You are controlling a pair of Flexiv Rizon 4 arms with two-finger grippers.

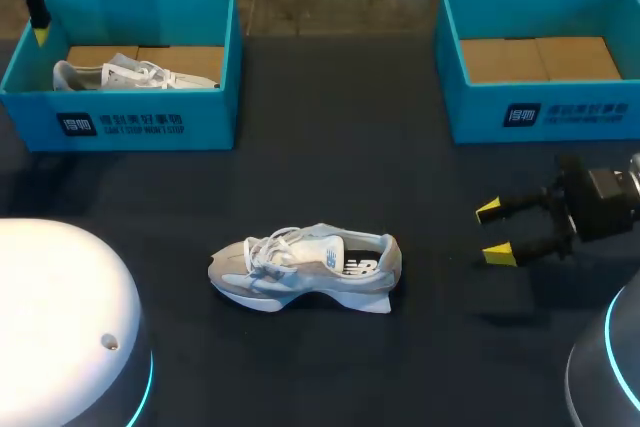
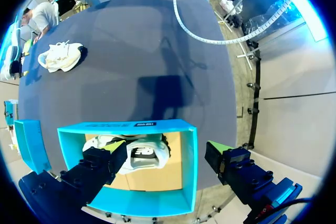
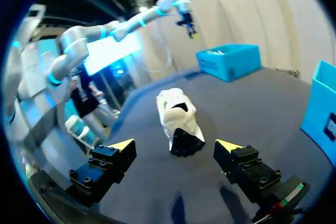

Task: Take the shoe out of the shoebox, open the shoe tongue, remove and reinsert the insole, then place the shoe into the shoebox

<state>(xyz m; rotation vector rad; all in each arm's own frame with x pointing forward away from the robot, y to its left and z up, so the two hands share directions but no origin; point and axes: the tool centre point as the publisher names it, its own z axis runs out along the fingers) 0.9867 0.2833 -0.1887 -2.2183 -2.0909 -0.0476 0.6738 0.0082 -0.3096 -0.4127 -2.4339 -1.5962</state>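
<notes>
Your shoe (image 1: 305,272) sits mid-table, probably light, soft on top and stiffer at the heel, so take its heel rim with the open right gripper (image 1: 497,232) nearby, while the left gripper (image 2: 167,153) hangs open over a shoebox (image 1: 150,132).

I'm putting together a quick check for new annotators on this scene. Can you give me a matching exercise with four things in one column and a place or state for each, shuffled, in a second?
Column one
1. left shoebox
2. right shoebox
3. left gripper
4. right gripper

Column two
A. open, low at the table's right side, fingers pointing toward the loose shoe
B. no shoe inside, bare cardboard floor
C. open, above a box, touching nothing
D. has a boxed shoe lying in it

Pairs: 1-D, 2-B, 3-C, 4-A
</notes>
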